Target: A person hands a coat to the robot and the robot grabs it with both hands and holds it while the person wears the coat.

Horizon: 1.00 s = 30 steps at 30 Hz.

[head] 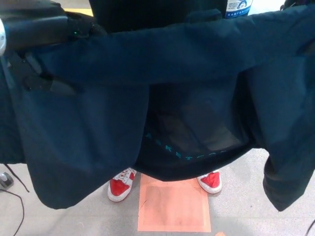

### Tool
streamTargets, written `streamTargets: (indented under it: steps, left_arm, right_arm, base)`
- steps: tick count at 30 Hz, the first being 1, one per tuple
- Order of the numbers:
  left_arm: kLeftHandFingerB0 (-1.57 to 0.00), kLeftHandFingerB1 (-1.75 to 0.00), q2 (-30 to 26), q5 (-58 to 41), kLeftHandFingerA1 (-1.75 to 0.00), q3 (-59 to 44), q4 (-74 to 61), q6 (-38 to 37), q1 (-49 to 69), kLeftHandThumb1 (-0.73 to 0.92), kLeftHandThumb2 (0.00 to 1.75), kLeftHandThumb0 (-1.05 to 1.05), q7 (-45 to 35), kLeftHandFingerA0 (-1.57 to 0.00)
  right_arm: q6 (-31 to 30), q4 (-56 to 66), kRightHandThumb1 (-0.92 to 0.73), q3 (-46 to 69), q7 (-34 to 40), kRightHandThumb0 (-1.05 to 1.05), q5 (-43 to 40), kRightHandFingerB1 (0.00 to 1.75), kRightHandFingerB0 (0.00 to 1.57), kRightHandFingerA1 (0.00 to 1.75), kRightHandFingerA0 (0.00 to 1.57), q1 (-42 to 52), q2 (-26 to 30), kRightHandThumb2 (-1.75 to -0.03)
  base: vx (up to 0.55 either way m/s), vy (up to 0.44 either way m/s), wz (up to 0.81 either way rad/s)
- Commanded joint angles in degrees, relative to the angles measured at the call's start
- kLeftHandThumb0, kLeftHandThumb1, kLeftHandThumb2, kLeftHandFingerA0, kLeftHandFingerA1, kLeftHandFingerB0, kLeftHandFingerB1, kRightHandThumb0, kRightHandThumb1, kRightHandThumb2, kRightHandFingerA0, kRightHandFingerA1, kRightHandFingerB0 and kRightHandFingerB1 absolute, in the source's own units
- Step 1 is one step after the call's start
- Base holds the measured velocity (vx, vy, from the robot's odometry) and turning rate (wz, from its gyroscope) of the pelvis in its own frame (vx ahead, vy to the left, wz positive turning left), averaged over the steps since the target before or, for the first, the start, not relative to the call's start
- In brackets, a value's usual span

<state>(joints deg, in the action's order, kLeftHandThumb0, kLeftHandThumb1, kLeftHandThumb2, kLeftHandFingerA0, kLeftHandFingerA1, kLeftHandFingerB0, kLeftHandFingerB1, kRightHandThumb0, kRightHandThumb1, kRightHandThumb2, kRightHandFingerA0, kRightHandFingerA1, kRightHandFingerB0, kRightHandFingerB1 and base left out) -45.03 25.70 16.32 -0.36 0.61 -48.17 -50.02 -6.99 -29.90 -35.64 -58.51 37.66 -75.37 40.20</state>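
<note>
Coat (162, 64) hangs from left hand (37, 78), fingers pinching it; right hand hidden.

coat (162, 73) spread across nearly the whole view, person's shoes (120, 186) below its hem, bare floor (236, 211) beside orange mat (173, 206)

The floor (236, 211) is pale grey and speckled, seen only along the bottom of the view. A flat orange square mat (173, 202) lies on it near the middle. A person's red-and-white shoes stand on the floor, the one (119, 185) just beside the mat's upper left corner, the other (210, 181) at its upper right corner. A thin black cable (19, 199) trails across the floor at the far left edge.
</note>
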Motion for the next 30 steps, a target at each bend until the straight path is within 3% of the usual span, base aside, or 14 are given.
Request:
streamTargets:
  steps: [1, 4, 5, 6, 7, 8, 9, 12, 13, 14, 15, 16, 22, 30]
  left_arm:
    - [-0.17, -0.39, 0.70, 2.49, -0.46, 0.84, 1.51, 0.46, 1.79, 0.54, 0.88, -0.83, 1.60, -0.32]
    - [-0.30, -0.30, 0.86, 3.45, -0.36, 0.96, 1.82, 0.36, 2.14, 0.67, 0.61, -0.82, 2.72, -0.45]
    - [-1.07, -0.59, 1.15, 5.30, -0.81, 1.21, 2.27, -0.29, 2.74, 0.92, 0.69, -0.78, 5.58, -1.18]
    - [-1.07, -0.59, 1.56, 8.05, -0.81, 1.61, 2.95, -1.27, 3.65, 0.92, 0.69, -0.78, 9.90, -1.18]
    - [-1.08, -0.87, 1.82, 8.37, -0.85, 1.42, 2.98, -1.73, 4.17, 0.92, 0.77, -0.71, 11.45, -1.25]
    - [-1.08, -0.87, 2.15, 8.78, -0.85, 1.17, 3.02, -2.30, 4.81, 0.92, 0.77, -0.71, 13.40, -1.25]
    - [-0.78, -0.89, 2.59, 10.26, -1.11, 0.63, 2.73, -3.44, 6.35, 0.78, 1.14, -0.46, 18.11, -0.95]
    - [-0.74, -0.97, 2.50, 11.98, -1.19, 0.28, 1.84, -3.78, 8.40, 0.76, 1.10, -0.42, 21.90, -0.93]
    - [-0.68, -1.20, 2.41, 12.39, -1.55, 0.07, 2.02, -3.92, 9.06, 0.84, 0.70, -0.35, 23.23, -0.78]
    - [-0.68, -1.20, 2.35, 12.59, -1.55, 0.01, 2.10, -3.99, 9.37, 0.84, 0.70, -0.35, 23.93, -0.78]
    - [-0.58, -1.48, 2.43, 12.61, -1.74, -0.41, 2.50, -4.04, 9.61, 0.85, 0.64, -0.35, 25.17, -0.72]
    - [-0.54, -1.57, 2.52, 12.60, -1.75, -0.79, 2.72, -4.09, 9.85, 0.84, 0.63, -0.34, 26.23, -0.74]
    - [-0.62, -1.59, 3.15, 12.81, -1.75, -1.46, 3.00, -2.78, 10.62, 0.84, 0.64, -0.36, 29.14, -0.81]
    - [-0.66, -1.51, 4.53, 15.32, -1.75, -1.08, 4.13, -2.92, 11.94, 0.79, 0.66, -0.35, 37.20, -0.83]
  right_arm:
    - [2.81, -2.24, -0.54, -0.06, -1.32, -0.91, 1.61, 0.24, 0.04, 0.48, 0.30, 0.94, 0.09, -0.90]
    - [5.02, -2.78, -0.66, -0.63, -0.54, -0.89, 2.69, 0.33, 0.28, 0.41, 0.41, 0.96, 0.20, -0.61]
    - [7.05, -1.40, -0.90, 0.13, 3.63, -0.75, 2.83, 0.49, 0.86, 0.62, 1.04, 2.95, 0.89, -0.67]
    - [10.11, 0.70, -0.90, 1.29, 9.89, -0.75, 3.04, 0.49, 0.86, 0.62, 1.04, 5.96, 1.93, -0.67]
    - [10.57, 1.41, -0.92, 2.50, 13.16, -0.67, 2.81, 0.38, 0.45, 0.50, 0.79, 7.72, 2.09, -0.69]
    - [11.14, 2.31, -0.92, 3.99, 17.28, -0.67, 2.51, 0.38, 0.45, 0.50, 0.79, 9.92, 2.30, -0.69]
    - [13.37, 2.72, -0.92, 5.11, 22.31, -0.60, 2.43, 0.41, 0.44, 0.51, 0.71, 12.61, 2.89, -0.79]
    - [14.26, 3.96, -0.92, 6.41, 25.80, -0.55, 2.67, 0.42, 0.43, 0.56, 0.70, 15.48, 2.71, -0.81]
    - [18.53, 2.95, -0.71, 8.18, 33.17, -0.30, 1.85, 0.80, 0.70, 1.05, 0.89, 17.88, 2.41, -1.11]
    - [20.46, 2.52, -0.71, 9.06, 36.43, -0.30, 1.60, 0.80, 0.70, 1.05, 0.89, 18.99, 2.25, -1.11]
    - [22.78, 0.92, -0.73, 9.65, 39.64, -0.37, 1.31, 0.99, 0.73, 1.17, 0.91, 19.36, 1.86, -1.07]
    - [24.09, 0.11, -0.88, 10.14, 41.47, -0.38, 1.10, 1.32, 0.60, 1.59, 0.78, 19.60, 1.60, -0.71]
    - [26.77, -1.72, -0.87, 12.29, 44.55, -0.41, -0.18, 1.51, 0.58, 1.71, 0.72, 20.06, 0.89, -0.68]
    - [27.98, -1.41, -0.81, 16.05, 51.73, -0.39, -0.33, 1.31, 0.65, 1.68, 0.77, 22.90, 0.18, -0.67]
  base:
    - [0.00, 0.000, 0.00]
    - [0.00, 0.000, 0.00]
    - [0.00, 0.000, 0.00]
    - [0.00, 0.000, 0.00]
    - [0.00, 0.000, 0.00]
    - [0.00, 0.000, 0.00]
    - [0.00, 0.000, 0.00]
    - [0.00, 0.000, 0.00]
    - [0.00, 0.000, 0.00]
    - [0.00, 0.000, 0.00]
    - [0.00, 0.000, 0.00]
    - [0.00, 0.000, 0.00]
    - [0.00, 0.000, 0.00]
    - [0.00, 0.000, 0.00]
